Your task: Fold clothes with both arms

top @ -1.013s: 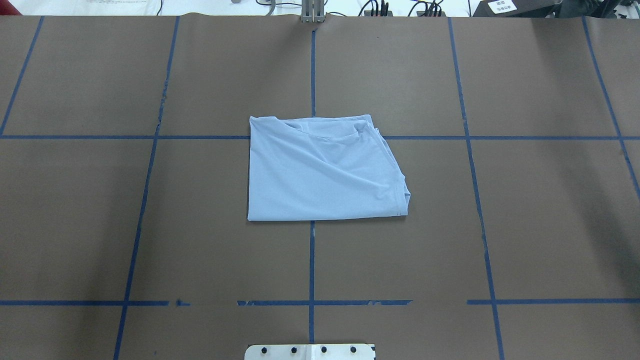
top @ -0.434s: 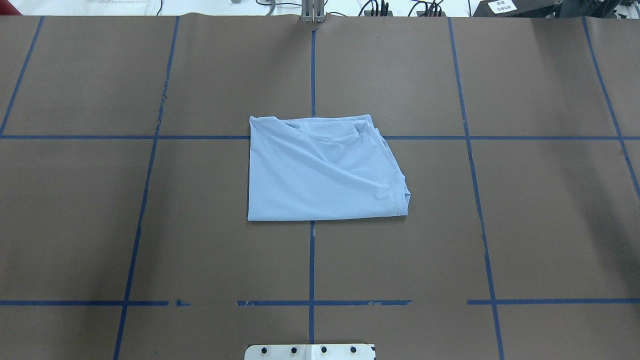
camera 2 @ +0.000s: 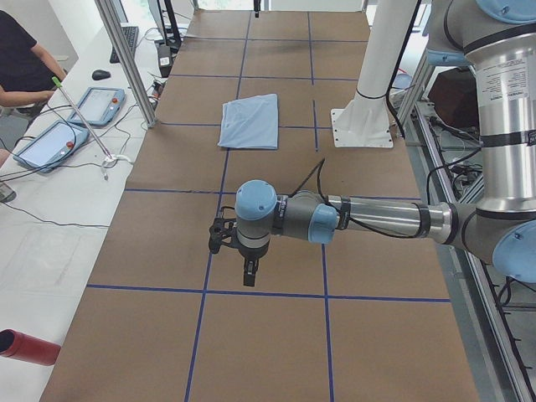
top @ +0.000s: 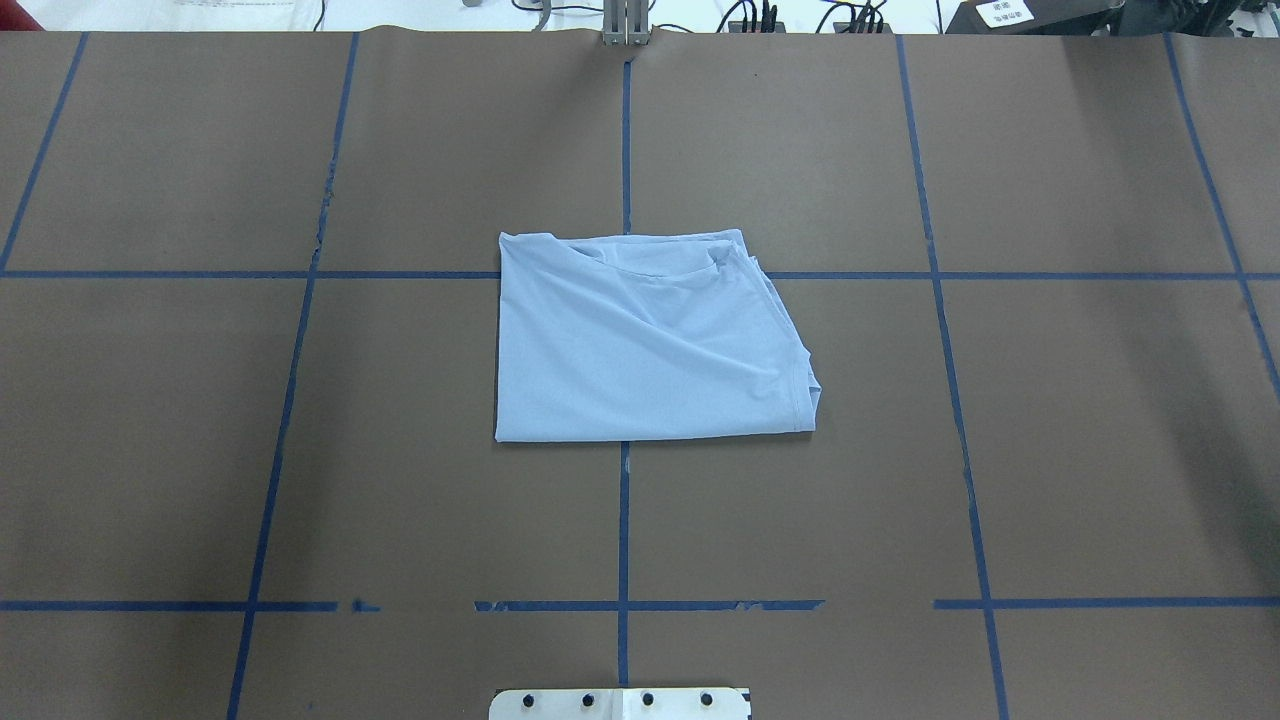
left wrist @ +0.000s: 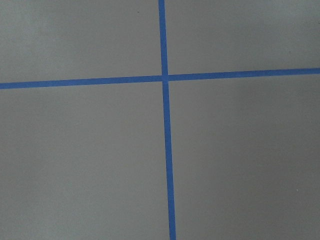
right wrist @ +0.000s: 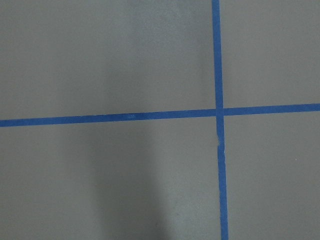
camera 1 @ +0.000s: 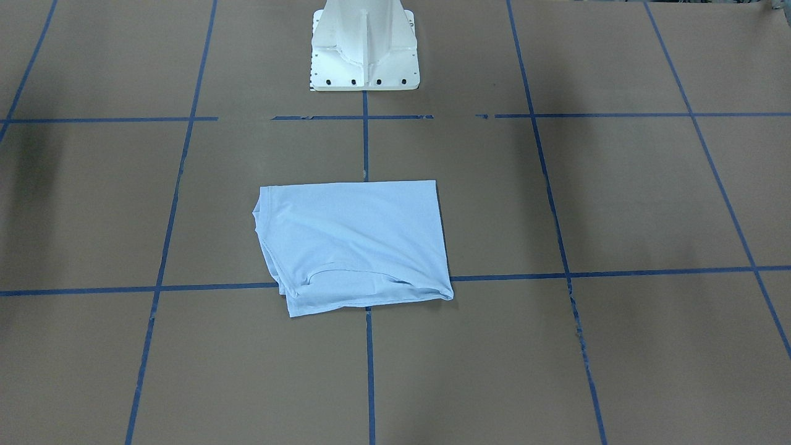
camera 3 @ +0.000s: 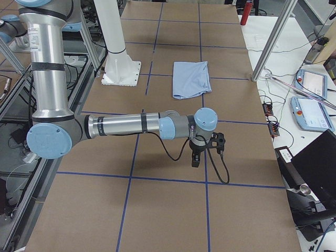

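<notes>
The light blue T-shirt (top: 645, 340) lies folded into a rough rectangle at the middle of the brown table; its print is hidden. It also shows in the front view (camera 1: 355, 244) and both side views (camera 2: 249, 121) (camera 3: 191, 79). My left gripper (camera 2: 249, 272) hangs over bare table far from the shirt, pointing down; I cannot tell whether it is open or shut. My right gripper (camera 3: 195, 159) hangs likewise at the other end; I cannot tell its state either. Both wrist views show only brown paper and crossed blue tape.
The white pedestal base (camera 1: 364, 49) stands at the robot's side of the table. Blue tape lines (top: 623, 520) grid the brown paper. A side bench holds tablets (camera 2: 102, 105), cables and a red bottle (camera 2: 25, 345); a person (camera 2: 21, 63) sits there. Metal posts (camera 3: 270, 39) stand by the edge.
</notes>
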